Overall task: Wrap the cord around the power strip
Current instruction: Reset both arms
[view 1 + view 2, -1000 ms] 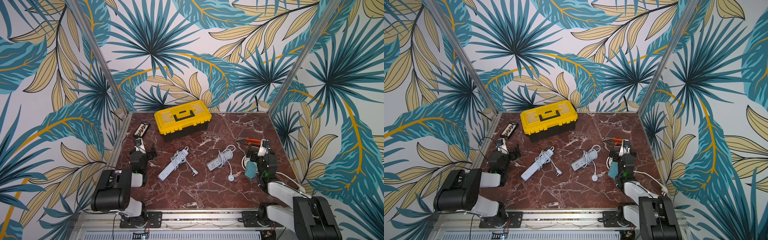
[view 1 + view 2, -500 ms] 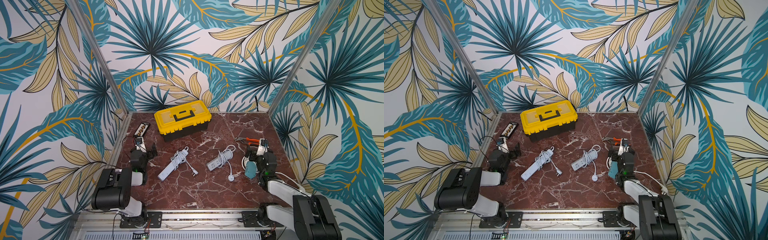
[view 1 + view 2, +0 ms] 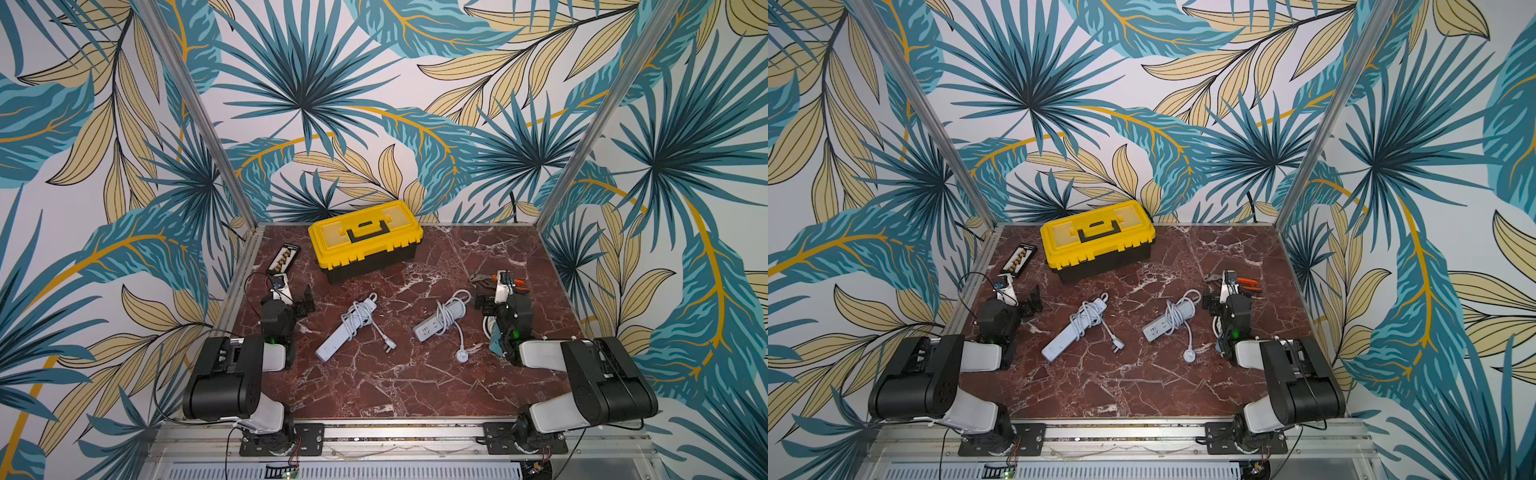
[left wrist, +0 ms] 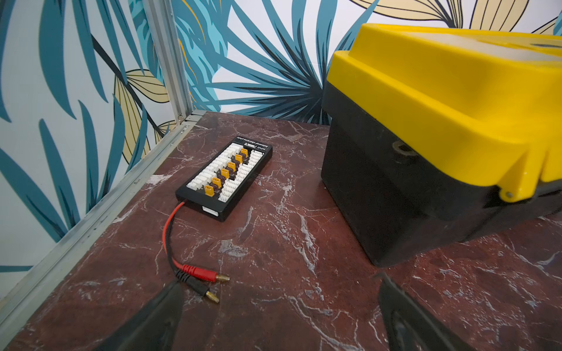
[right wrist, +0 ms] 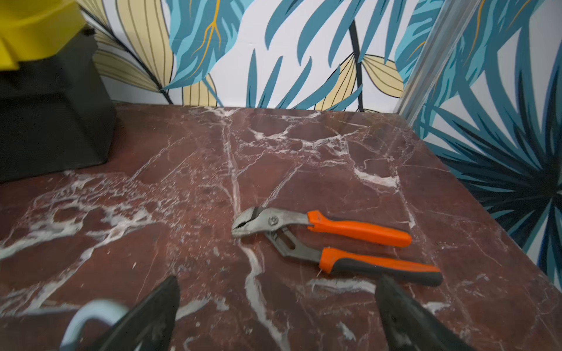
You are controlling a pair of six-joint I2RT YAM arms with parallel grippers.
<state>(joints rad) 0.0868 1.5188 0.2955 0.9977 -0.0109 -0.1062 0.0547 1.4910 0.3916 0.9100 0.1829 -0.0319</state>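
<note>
Since a second earlier the right wrist had tipped slightly toward the back wall; both strips lay unmoved.

The left fingers (image 4: 152, 322) and right fingers (image 5: 146, 319) stood wide apart above the bench (image 3: 415, 386), holding nothing. The left strip (image 3: 332, 345) lay mid-bench with its cord (image 3: 358, 311) bunched round the far half and its plug (image 3: 388, 348) trailing loose beside it. The right strip (image 3: 426, 332) lay near the right arm, its cord (image 3: 446, 316) wound likewise and its round plug (image 3: 462, 355) lying free toward the front. Both strips looked like light, rigid plastic that would skate on the polished stone, so either seemed to need pinning across its bare narrow end. The cord looked limp yet springy, best taken just behind the plug; slack turns could slip off.
</note>
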